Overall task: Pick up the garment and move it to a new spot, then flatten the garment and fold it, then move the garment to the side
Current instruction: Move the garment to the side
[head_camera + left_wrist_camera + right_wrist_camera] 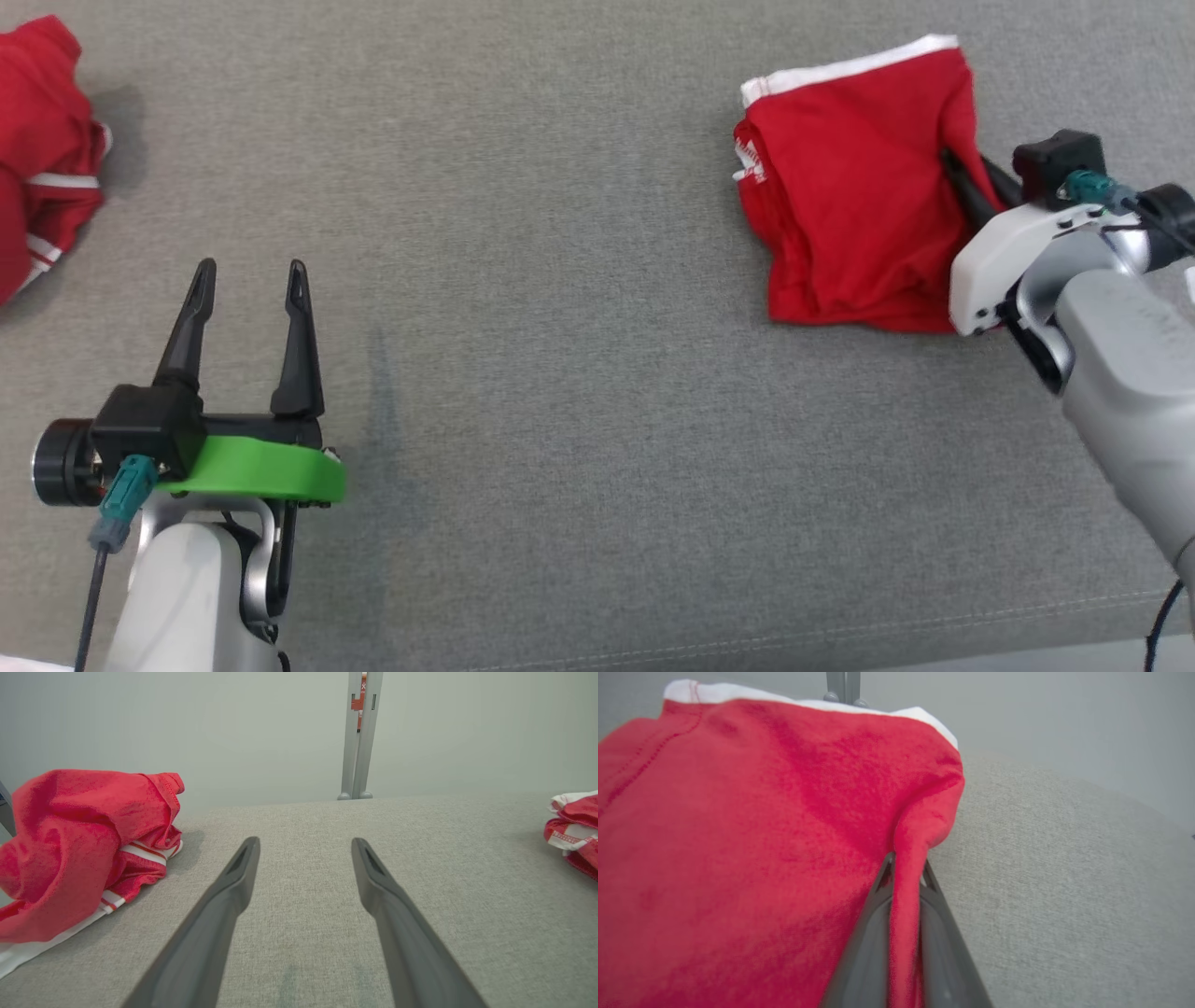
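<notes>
Surface: grey fabric table (560,327) is carrying two red garments, well apart.
Garment: folded garment (840,196) is lying at the table's right; spare garment (37,140) is lying far left.
Risk: thin pinch may be slipping, or layers unfolding, under a one-sided drag.
Right hand (906,868): reaching in low, clamping the garment's right-edge fold.
Left hand (247,280): hovering spread wide, gripping nothing.

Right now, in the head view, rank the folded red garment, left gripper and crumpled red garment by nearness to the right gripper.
1. Folded red garment: held by the right gripper, right side.
2. Left gripper: lower left.
3. Crumpled red garment: far upper left.
</notes>
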`<state>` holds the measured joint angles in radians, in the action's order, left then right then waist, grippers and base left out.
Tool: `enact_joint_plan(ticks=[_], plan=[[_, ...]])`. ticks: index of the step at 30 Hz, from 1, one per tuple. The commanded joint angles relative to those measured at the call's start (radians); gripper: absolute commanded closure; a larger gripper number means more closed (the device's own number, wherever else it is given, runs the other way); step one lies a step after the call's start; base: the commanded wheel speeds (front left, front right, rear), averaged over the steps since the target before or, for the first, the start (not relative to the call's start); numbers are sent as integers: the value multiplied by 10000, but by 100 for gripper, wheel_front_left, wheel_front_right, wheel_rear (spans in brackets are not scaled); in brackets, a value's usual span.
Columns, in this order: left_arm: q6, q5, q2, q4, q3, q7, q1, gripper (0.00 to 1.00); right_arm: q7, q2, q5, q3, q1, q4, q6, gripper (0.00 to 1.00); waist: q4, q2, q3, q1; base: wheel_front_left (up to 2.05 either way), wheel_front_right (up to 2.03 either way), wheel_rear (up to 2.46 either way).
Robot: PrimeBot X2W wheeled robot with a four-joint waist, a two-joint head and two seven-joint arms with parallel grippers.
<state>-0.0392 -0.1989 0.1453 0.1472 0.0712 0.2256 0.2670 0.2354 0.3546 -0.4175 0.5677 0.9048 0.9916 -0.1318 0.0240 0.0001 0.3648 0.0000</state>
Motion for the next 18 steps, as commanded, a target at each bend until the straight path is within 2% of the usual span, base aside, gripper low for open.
enact_joint_plan(ticks=[1, 9, 18], plan=[[44, 68, 179, -182, -16, -35, 238, 0, -30, 336, -154, 125, 289, -124, 22, 100, -916, -1, 901, 0, 0, 0, 0], [53, 335, 754, -1334, -50, -494, 604, 0, -84, 1856, -557, 542, 1322, -620, 22, 100, -1979, -1, 1859, 0, 0, 0, 0], [160, 438, 1359, -2981, -332, -1284, 387, 0, -399, 2930, -778, 864, 2495, -1092, 22, 100, -2579, -1, 2453, 0, 0, 0, 0]])
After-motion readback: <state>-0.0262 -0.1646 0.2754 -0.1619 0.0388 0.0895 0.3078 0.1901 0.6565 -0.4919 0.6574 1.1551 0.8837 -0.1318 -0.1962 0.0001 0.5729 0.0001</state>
